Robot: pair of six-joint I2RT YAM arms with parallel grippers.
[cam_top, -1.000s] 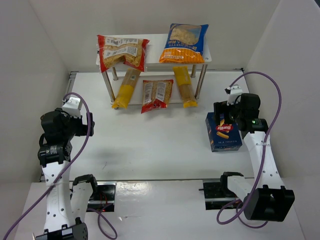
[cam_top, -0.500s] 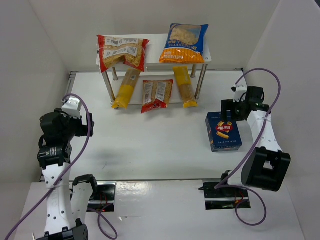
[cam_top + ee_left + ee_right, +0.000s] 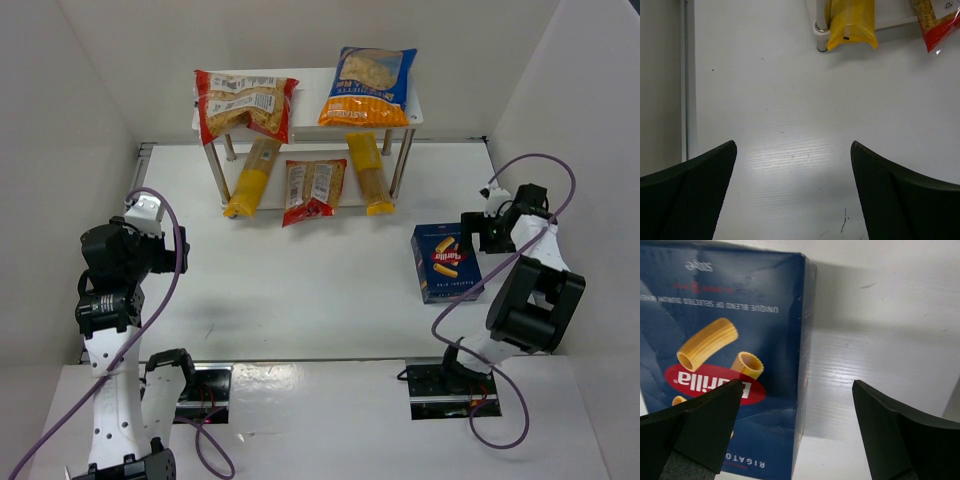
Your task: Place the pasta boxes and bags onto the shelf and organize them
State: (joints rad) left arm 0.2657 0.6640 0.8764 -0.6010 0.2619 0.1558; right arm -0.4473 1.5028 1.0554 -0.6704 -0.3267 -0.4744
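Note:
The dark blue Barilla box [image 3: 447, 262] lies flat on the table at the right; it also shows in the right wrist view [image 3: 720, 355]. My right gripper [image 3: 472, 231] is open and empty at the box's right edge [image 3: 798, 385], one finger over the box face, the other over bare table. The white shelf [image 3: 310, 85] carries a red-edged bag [image 3: 245, 103] and the orange-and-blue bag [image 3: 370, 85]. Under it lie two yellow bags [image 3: 250, 178] [image 3: 368, 172] and another red-edged bag [image 3: 313, 188]. My left gripper [image 3: 176, 249] is open and empty [image 3: 793, 145] over bare table.
White walls close in the table on the left, right and back. A shelf leg [image 3: 821, 25] and a yellow bag's end [image 3: 850, 22] show in the left wrist view. A metal rail [image 3: 687, 75] runs along the left table edge. Purple cables loop off both arms.
My right arm has swung to the right, from over the box's far end to its right side. The box and my left arm have not moved.

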